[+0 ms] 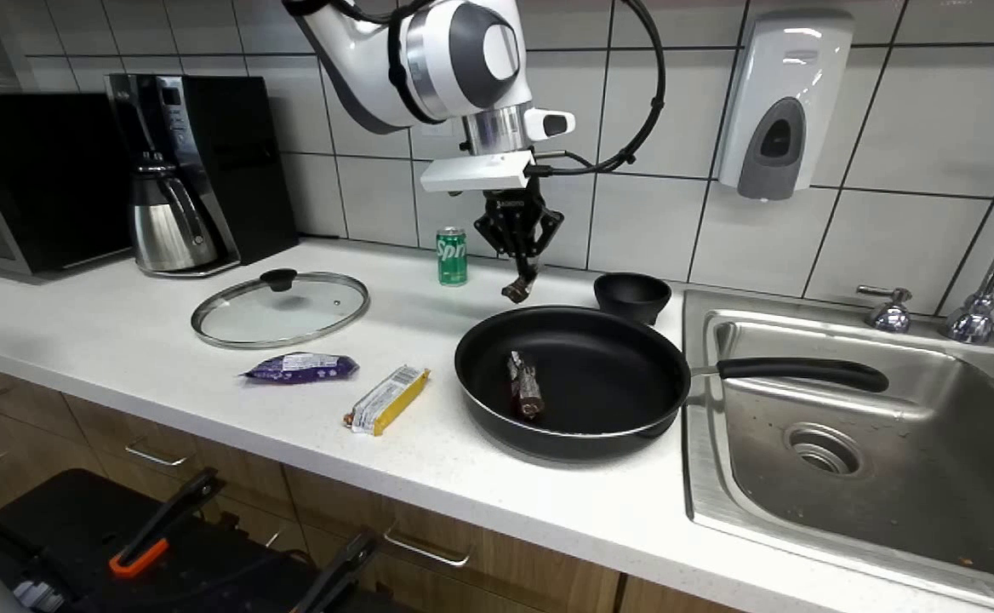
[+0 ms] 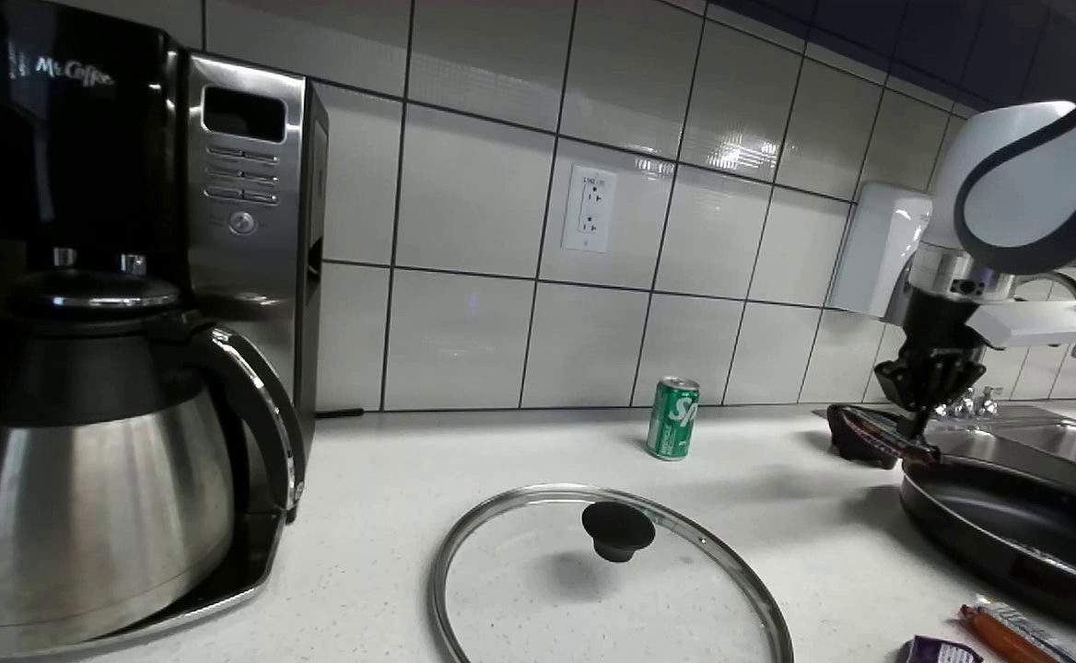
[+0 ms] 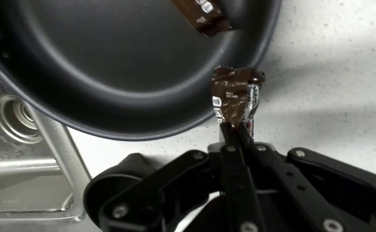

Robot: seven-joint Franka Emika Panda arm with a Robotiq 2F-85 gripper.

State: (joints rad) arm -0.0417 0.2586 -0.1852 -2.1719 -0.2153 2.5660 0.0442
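My gripper [image 3: 235, 127] is shut on a brown-wrapped bar [image 3: 233, 90], pinching its wrapper between the fingertips. In an exterior view the gripper [image 1: 526, 266] points down, with the bar [image 1: 516, 291] held above the counter, just behind the black pan [image 1: 599, 375]. The bar [image 2: 874, 435] also shows in an exterior view, below the gripper [image 2: 914, 431]. From the wrist, the held bar appears over the rim of the pan [image 3: 120, 58]. Another brown-wrapped bar [image 1: 528, 390] lies inside the pan, and its end [image 3: 207, 19] shows in the wrist view.
A small black bowl [image 1: 631, 294] stands behind the pan; the pan's handle [image 1: 803, 372] reaches over the sink [image 1: 769, 485]. Left of the pan lie a yellow packet [image 1: 391, 398], a purple packet [image 1: 301, 367] and a glass lid [image 1: 280, 313]. A green can [image 1: 452, 257] stands near the wall.
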